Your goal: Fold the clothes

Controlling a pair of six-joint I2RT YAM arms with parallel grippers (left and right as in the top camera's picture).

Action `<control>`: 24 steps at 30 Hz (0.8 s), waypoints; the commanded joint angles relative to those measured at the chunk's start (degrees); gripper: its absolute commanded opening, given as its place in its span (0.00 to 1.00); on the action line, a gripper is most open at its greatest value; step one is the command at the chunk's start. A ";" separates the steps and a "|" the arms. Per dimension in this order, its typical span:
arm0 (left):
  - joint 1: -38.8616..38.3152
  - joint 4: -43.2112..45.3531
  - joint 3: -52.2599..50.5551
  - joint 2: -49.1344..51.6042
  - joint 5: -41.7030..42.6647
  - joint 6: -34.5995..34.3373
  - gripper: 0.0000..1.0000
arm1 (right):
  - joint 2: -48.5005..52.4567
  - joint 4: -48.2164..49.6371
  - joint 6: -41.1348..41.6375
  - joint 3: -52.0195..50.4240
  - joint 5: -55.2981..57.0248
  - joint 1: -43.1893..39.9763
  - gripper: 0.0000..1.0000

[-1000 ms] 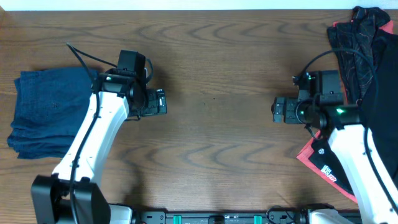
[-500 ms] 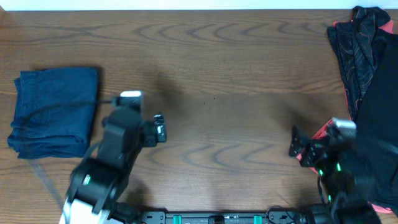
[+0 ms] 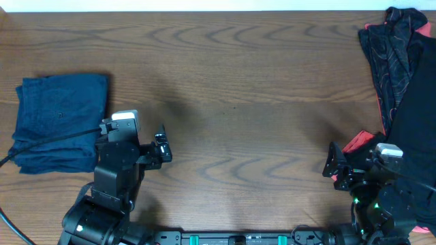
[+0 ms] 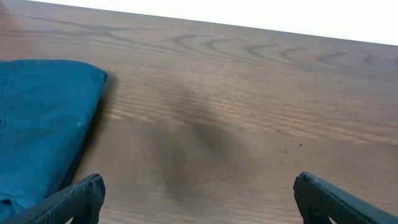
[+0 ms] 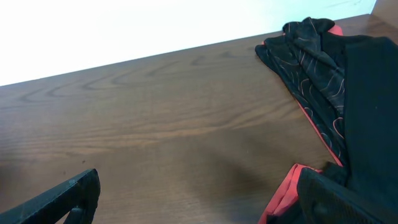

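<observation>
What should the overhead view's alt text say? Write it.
A folded blue garment lies left on the wooden table, a heap of black and red clothes right. Near the front edge, the left hand and right hand are open and empty.

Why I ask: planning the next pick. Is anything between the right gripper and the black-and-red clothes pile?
Nothing visible. The right gripper is open, held above the red edge of the clothes pile, with only air between them.
</observation>
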 commanded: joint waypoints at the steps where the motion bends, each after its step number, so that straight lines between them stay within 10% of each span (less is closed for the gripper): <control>1: -0.22 -0.20 -0.52 0.02 -1.11 -0.50 0.98 | -0.24 -0.04 0.70 -0.55 0.94 0.70 0.99; 24: -0.22 -0.20 -0.52 0.02 -1.11 -0.50 0.98 | -3.02 -0.13 0.70 -0.59 0.96 0.70 0.99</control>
